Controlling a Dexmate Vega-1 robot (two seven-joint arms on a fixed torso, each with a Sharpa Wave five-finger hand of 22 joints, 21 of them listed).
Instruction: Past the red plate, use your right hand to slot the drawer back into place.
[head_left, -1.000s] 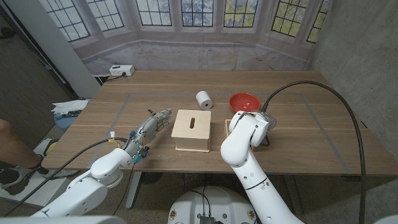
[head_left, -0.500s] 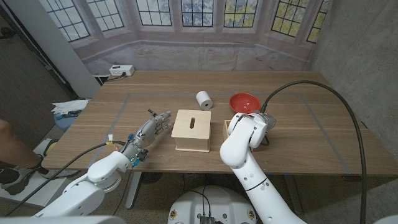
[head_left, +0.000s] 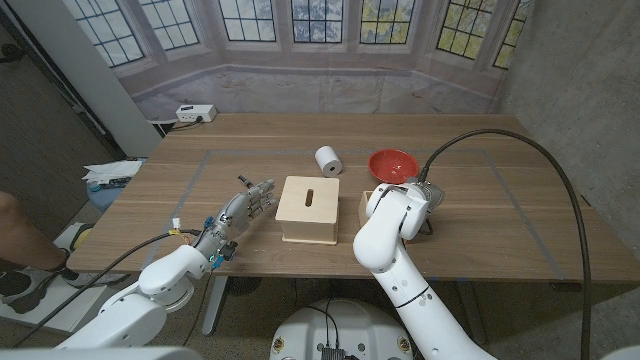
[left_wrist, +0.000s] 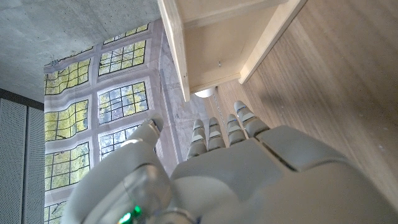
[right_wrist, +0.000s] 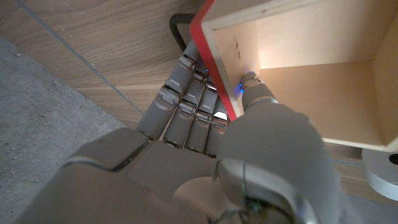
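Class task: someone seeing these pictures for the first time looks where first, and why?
Likely first at the red plate, bright against the wooden table just right of its centre. Then the pale wooden box at the middle, with the right hand gripping the red-fronted drawer beside it.

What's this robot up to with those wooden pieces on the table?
The robot's right hand grips the red-fronted wall of a pale wooden drawer, thumb inside and fingers outside, beside the pale wooden box with a slot on top. The drawer is not yet back inside. The left hand hovers open to the box's other side. A red bowl-like plate and a white roll sit farther back.
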